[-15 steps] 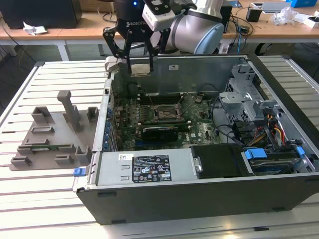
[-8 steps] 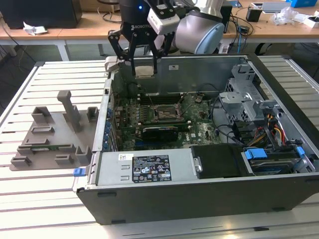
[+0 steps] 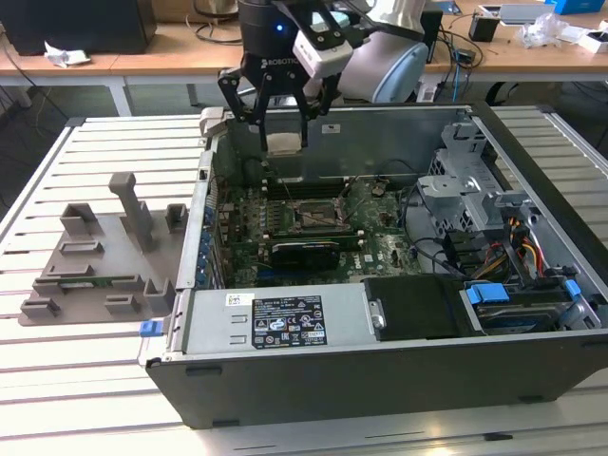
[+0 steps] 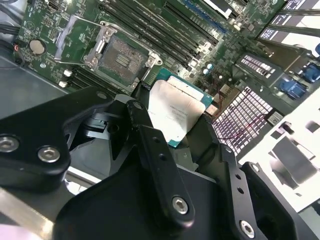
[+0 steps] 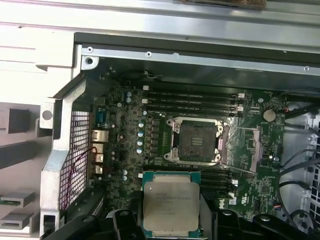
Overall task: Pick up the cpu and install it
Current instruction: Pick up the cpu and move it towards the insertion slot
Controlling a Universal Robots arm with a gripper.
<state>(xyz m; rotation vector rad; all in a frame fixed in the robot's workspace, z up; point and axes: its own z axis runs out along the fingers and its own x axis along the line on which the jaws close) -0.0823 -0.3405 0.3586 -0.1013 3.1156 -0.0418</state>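
Gripping the cpu flat by its edges, the gripper hangs above the motherboard, the open socket lying below, slightly toward the exterior view's right.

Fine print on the cpu and case label, illegible.

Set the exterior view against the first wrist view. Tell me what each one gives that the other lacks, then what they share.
Exterior view: the arm's pale wrist above the case, the labelled power supply along the near wall, and the coloured cables by the drive bay at the exterior view's right.
First wrist view: the coin cell beside the socket, and the mesh of the vented rear panel.
Shared: the claw shut on the cpu, held above the motherboard, and the empty socket, with the cpu not yet in it.
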